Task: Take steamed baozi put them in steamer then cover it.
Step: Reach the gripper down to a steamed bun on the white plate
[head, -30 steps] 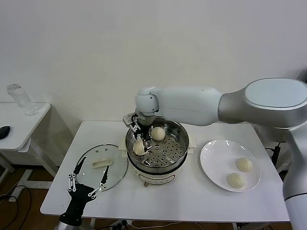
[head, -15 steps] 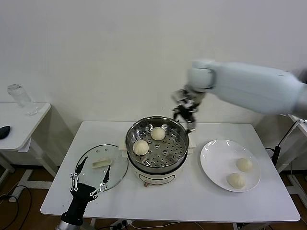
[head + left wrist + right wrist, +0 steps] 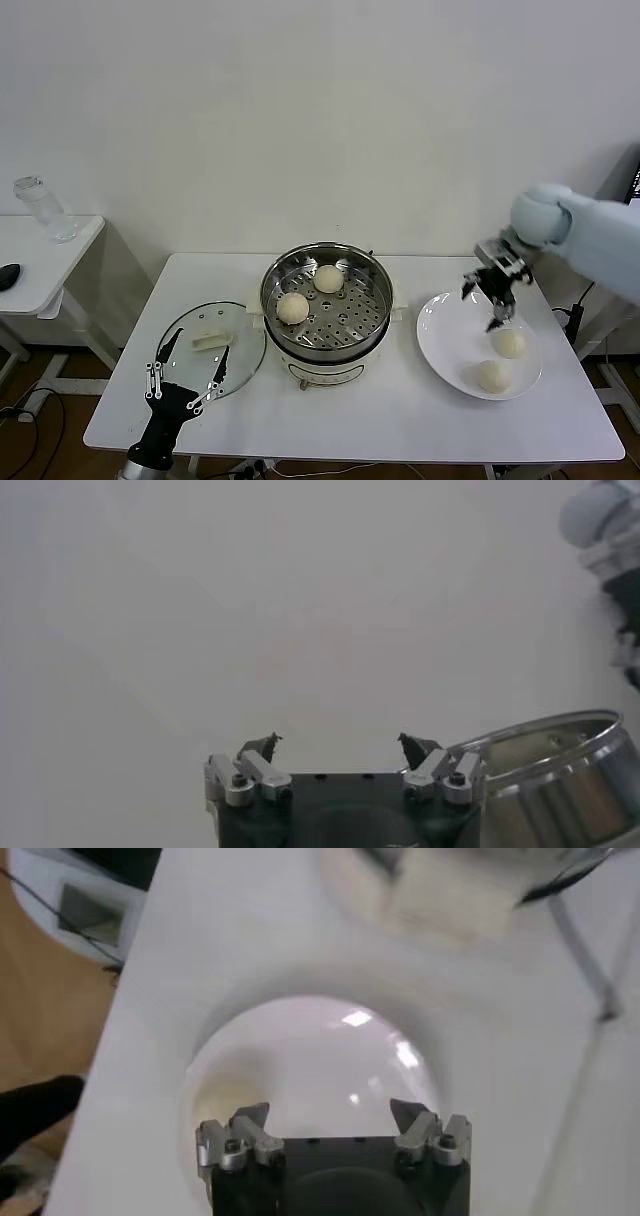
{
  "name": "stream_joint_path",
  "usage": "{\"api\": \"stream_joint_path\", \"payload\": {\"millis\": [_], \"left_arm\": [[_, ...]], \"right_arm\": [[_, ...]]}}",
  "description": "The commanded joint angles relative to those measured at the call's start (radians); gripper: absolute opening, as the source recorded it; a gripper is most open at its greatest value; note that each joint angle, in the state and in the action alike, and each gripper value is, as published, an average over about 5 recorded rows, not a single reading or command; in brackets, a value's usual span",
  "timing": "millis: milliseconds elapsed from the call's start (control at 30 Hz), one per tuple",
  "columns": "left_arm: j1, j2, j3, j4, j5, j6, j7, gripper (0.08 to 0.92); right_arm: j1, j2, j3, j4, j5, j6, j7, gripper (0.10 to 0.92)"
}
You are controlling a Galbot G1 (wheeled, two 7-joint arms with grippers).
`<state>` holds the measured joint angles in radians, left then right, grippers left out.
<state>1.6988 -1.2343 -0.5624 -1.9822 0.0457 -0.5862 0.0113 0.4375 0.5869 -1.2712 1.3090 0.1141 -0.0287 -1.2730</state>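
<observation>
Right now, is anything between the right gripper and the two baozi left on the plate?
Nothing visible. The right gripper is open above the white plate, with the two baozi lying uncovered just below and nearer the camera. The steamer sits off to its left, and the cover lies beyond that.

Layout on worktop (image 3: 400, 420), head view.
Steamer (image 3: 375, 272) sits at centre; two buns in it, one (image 3: 293, 308) at its left side, one (image 3: 329, 279) behind and to the right of that. Lid (image 3: 245, 345) lies flat on the worktop just left of the steamer. Plate (image 3: 445, 340) right of the steamer, with two buns on its right half: one (image 3: 510, 343) behind, one (image 3: 491, 376) in front. Right gripper (image 3: 497, 297) over the plate's rear edge. Left gripper (image 3: 184, 380) at front left, before the lid. Side table (image 3: 40, 262) far left, apart from the worktop.
</observation>
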Motion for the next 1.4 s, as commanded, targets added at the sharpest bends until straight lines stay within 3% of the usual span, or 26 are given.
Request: {"api": "stream_joint_path", "payload": {"millis": [33, 833, 1100, 1400], "left_arm": [[0.000, -0.001, 0.001, 0.002, 0.001, 0.001, 0.000, 0.823], [0.005, -0.001, -0.017, 0.016, 0.003, -0.007, -0.001, 0.823], [0.003, -0.002, -0.022, 0.013, 0.002, -0.004, -0.002, 0.823], [0.005, -0.001, -0.021, 0.006, 0.003, 0.000, -0.002, 0.823]], "right_arm": [[-0.174, -0.090, 0.069, 0.001, -0.060, 0.033, -0.002, 0.823], [-0.366, -0.007, 0.226, -0.105, -0.149, 0.018, 0.040, 0.815], [-0.363, 0.005, 0.224, -0.117, -0.148, 0.016, 0.046, 0.701], [-0.293, -0.005, 0.219, -0.084, -0.124, 0.019, 0.041, 0.662]]}}
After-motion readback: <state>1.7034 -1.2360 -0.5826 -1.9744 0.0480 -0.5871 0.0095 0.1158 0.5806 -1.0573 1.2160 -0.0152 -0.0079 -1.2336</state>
